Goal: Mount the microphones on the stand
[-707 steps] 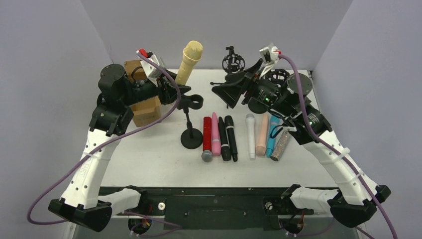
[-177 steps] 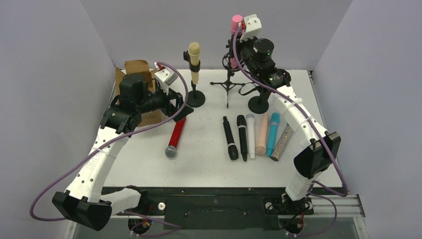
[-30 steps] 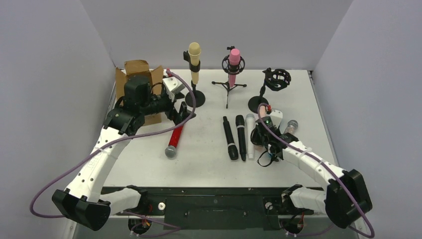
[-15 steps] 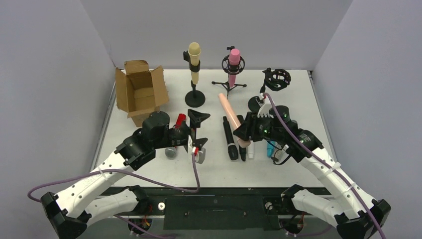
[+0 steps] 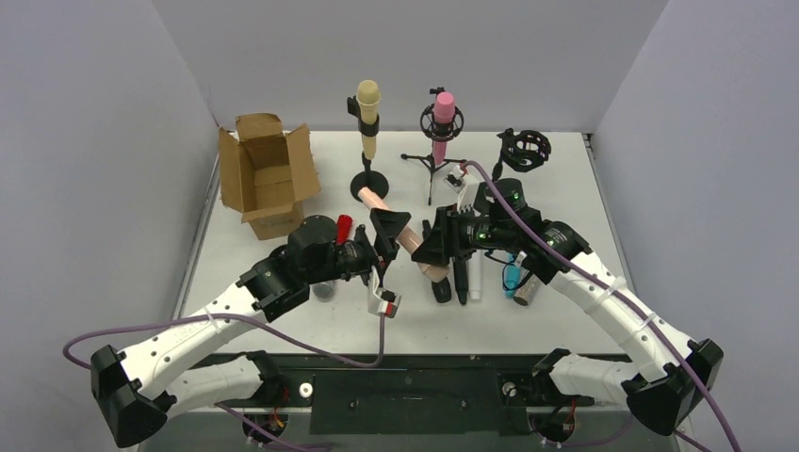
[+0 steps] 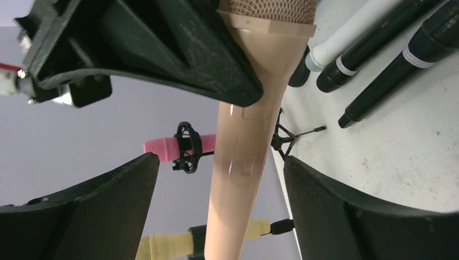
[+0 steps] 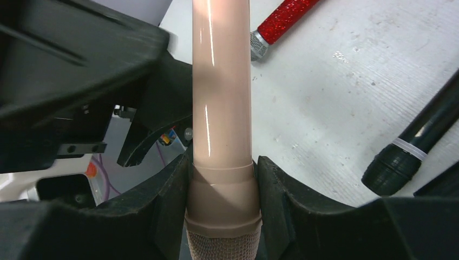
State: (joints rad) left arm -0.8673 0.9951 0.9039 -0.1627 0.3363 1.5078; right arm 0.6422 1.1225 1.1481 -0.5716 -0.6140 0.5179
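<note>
Three stands (image 5: 368, 185), nine microphones (image 5: 366, 102) (peach microphone (image 5: 409, 239) aloft)

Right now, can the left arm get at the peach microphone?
Probably yes: the left gripper stands open around the handle of the peach microphone, nothing between, while the right gripper holds its head end.

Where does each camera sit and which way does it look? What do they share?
Top external: up high behind the arms, looking down on the table; both arms show whole.
Left wrist: on the left arm, facing the back wall and pink microphone; its open left gripper frames the view.
Right wrist: on the right arm, facing toward the red microphone; the right gripper clamps the peach microphone.
Shared: every view shows the peach microphone.
</note>
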